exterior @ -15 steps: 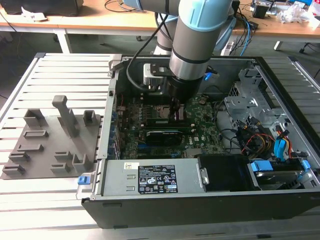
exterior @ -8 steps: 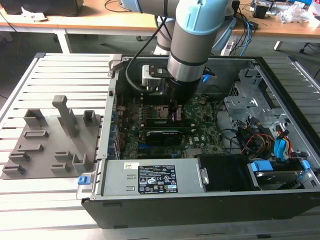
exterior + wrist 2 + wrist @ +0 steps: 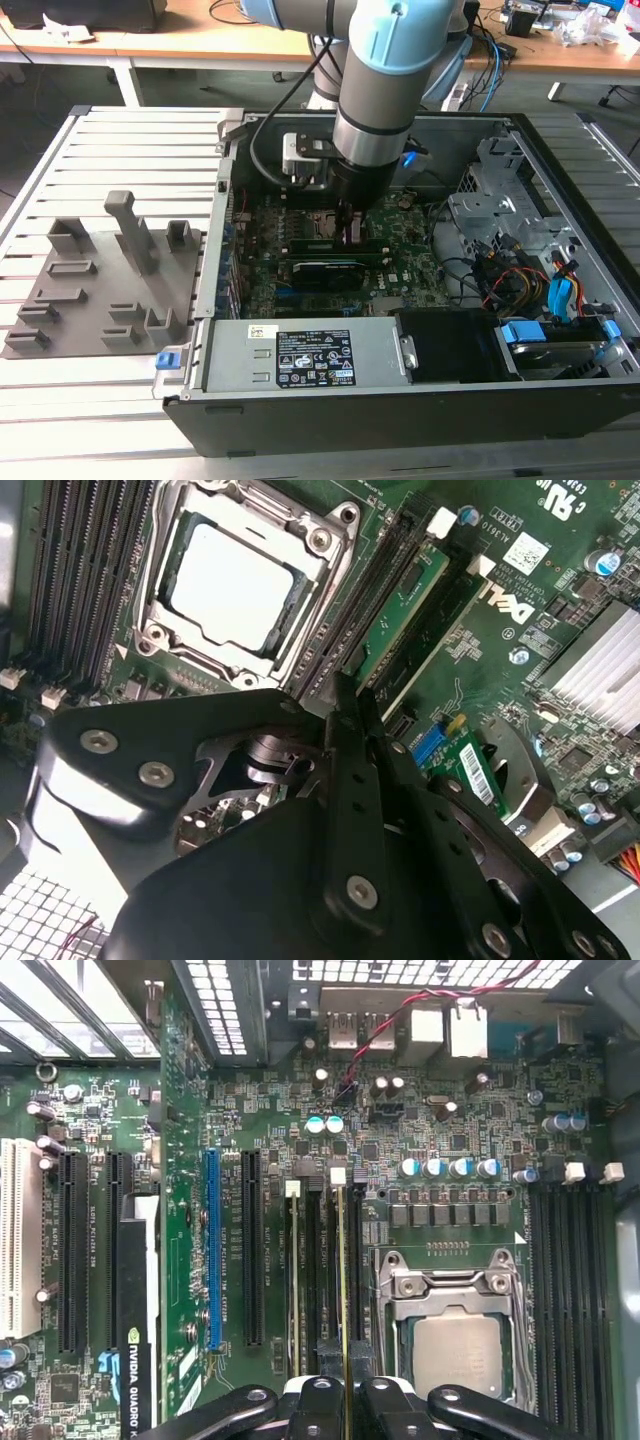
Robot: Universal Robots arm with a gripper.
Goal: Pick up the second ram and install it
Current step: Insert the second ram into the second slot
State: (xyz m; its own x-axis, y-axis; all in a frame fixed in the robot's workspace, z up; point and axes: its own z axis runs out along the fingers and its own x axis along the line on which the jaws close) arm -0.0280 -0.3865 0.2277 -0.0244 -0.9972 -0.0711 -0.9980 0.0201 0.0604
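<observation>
One gripper (image 3: 342, 1392) is pinching the ram (image 3: 341, 1290) edge-on, holding it in a slot (image 3: 356, 1260) just beside the CPU socket (image 3: 455, 1335).

A robotics lab or electronics workshop: an open computer case (image 3: 420, 300) lies on a slatted metal bench (image 3: 110, 150) under a robot arm (image 3: 385, 90). Beside the case sits a gray fixture plate (image 3: 95, 290); behind it, wooden desks (image 3: 200, 45) strewn with cables (image 3: 495, 60).
</observation>
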